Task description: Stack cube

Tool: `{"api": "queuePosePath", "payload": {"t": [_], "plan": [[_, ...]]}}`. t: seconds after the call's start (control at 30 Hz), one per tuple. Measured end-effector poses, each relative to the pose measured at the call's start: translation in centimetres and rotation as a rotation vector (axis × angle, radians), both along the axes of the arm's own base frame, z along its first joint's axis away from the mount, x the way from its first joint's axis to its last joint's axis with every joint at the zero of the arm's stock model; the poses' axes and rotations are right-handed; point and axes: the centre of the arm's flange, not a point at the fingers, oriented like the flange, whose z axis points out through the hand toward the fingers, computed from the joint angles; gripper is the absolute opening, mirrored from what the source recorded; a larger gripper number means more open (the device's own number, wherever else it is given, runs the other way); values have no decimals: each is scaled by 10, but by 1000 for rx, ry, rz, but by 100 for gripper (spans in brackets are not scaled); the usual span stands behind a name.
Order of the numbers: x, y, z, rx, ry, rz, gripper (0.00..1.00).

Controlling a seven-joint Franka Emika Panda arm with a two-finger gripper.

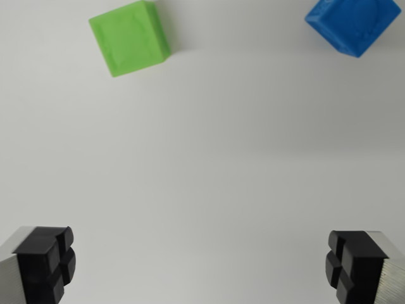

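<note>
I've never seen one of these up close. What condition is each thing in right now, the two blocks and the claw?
green block: resting on the white surface, alone, nothing stacked on it.
blue block: resting apart from the green one, partly cut off by the picture's edge.
gripper: open wide, holding nothing.

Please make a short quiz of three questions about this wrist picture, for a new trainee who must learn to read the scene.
1. True or false: the gripper with black rubber pads is open and holds nothing.
2. Multiple choice: where does the green plastic cube lie, compared with the blue plastic cube? A) on top of it; B) apart from it, toward the wrist view's left; C) touching its side.
3. Fill the gap: both cubes rest on the plain ____ table surface.

Key
1. True: the two pads stand far apart with only bare surface between them.
2. B: a wide stretch of bare surface separates the cubes.
3. White.
</note>
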Motion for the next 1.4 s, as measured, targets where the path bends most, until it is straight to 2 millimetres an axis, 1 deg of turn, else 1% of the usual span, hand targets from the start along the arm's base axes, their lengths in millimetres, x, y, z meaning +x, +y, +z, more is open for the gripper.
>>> {"api": "queuePosePath", "payload": {"t": [0.23, 0.57, 1.4], "plan": [[4, 7, -11, 1, -9, 27, 100], [13, 21, -35, 2, -26, 86, 100], [43, 69, -116, -1, -89, 289, 100]]}}
